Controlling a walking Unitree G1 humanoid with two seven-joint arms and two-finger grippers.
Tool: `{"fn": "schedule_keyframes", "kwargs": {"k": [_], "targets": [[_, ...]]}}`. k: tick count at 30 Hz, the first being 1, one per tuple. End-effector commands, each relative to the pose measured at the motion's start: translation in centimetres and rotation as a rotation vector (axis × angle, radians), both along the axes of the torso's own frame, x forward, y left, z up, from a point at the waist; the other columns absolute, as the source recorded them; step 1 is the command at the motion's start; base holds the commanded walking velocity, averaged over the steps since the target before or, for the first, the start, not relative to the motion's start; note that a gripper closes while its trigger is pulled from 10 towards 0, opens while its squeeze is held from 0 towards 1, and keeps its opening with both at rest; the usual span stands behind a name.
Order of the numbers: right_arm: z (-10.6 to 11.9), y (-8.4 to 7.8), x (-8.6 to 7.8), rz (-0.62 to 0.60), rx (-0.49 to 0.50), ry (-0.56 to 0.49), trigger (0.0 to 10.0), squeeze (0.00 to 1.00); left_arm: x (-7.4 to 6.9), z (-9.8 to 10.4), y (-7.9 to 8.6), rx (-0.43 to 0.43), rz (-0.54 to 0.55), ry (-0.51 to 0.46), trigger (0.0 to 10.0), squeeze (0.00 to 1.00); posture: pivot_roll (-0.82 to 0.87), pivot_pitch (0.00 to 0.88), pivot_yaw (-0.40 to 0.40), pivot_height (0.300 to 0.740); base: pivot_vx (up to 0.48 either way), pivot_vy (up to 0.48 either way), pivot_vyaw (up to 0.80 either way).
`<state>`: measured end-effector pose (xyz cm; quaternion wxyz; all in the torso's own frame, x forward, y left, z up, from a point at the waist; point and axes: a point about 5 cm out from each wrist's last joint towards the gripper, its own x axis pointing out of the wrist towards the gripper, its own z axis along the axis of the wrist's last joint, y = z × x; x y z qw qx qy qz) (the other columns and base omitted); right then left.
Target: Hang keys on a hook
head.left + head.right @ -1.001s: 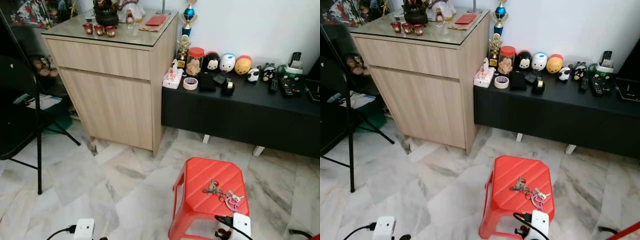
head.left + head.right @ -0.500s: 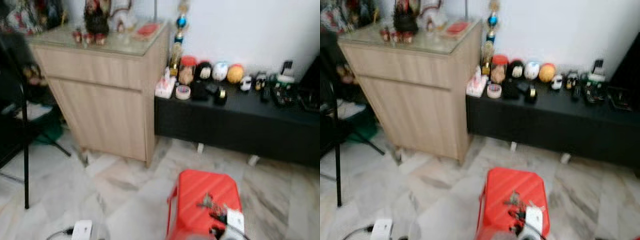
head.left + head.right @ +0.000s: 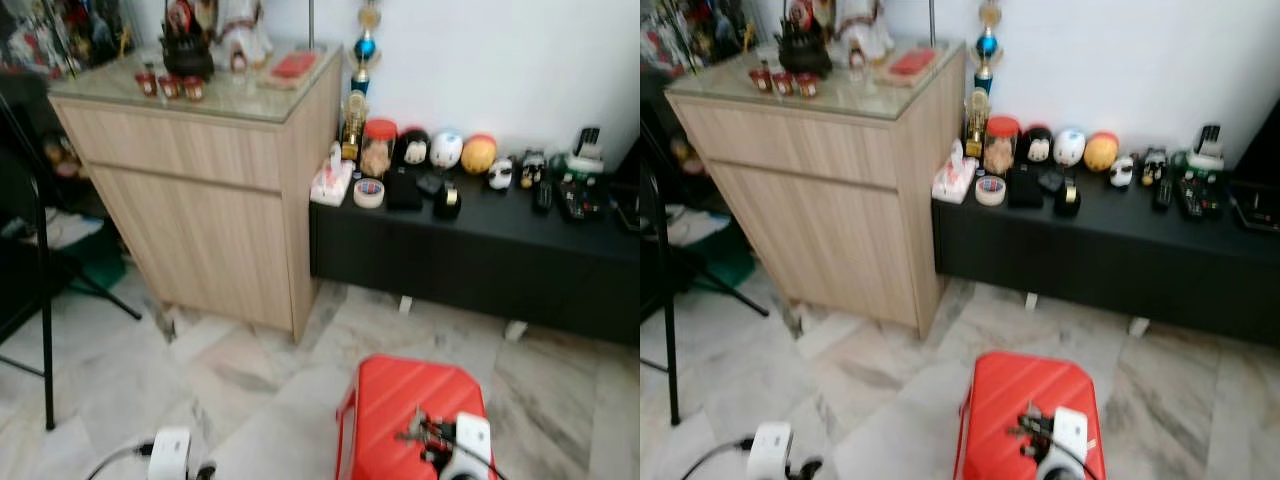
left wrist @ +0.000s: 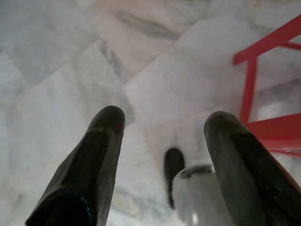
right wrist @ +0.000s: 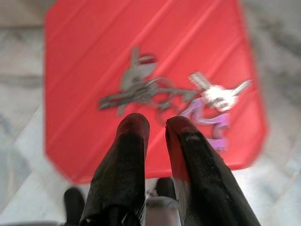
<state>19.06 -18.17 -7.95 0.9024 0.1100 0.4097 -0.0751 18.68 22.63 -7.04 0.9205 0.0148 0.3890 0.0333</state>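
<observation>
Keys [image 5: 164,94] lie on stool [image 5: 94,56] beneath right gripper [image 5: 157,123] (nearly closed, empty).

Keys [image 3: 418,432] on stool [image 3: 390,400], cabinet [image 3: 200,170] behind.

We see the keys [image 5: 169,96], a spread bunch of grey and silver metal with a purple tag, lying flat on top of the red plastic stool [image 5: 94,56].
</observation>
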Motion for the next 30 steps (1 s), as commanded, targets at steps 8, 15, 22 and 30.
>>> {"fn": "schedule_keyframes", "kwargs": {"k": [8, 15, 22, 30], "targets": [[3.3, -0.5, 4.2, -0.03, -0.083, -0.287, 10.0, 0.0, 3.5, 3.4, 1.1, 0.035, -0.03, -0.287, 10.0, 0.0, 0.01, 0.0, -0.047, 0.717, 0.0, 0.0, 0.0], [4.8, -0.3, 4.8, 0.003, -0.127, -0.462, 10.0, 0.0, 5.2, 6.5, 0.0, 0.023, -0.092, -0.55, 10.0, 0.0, 0.01, 0.0, -0.057, 0.717, 0.0, 0.0, 0.0], [5.3, -0.2, 4.7, -0.012, -0.128, -0.514, 10.0, 0.0, 5.3, 6.9, -1.3, 0.008, -0.1, -0.602, 10.0, 0.0, 0.01, 0.0, -0.062, 0.717, 0.0, 0.0, 0.0], [5.8, 0.4, 5.5, -0.018, -0.137, -0.516, 10.0, 0.0, 5.7, 7.5, -2.1, -0.013, -0.11, -0.623, 10.0, 0.0, 0.01, 0.0, -0.064, 0.717, 0.0, 0.0, 0.0]]}}
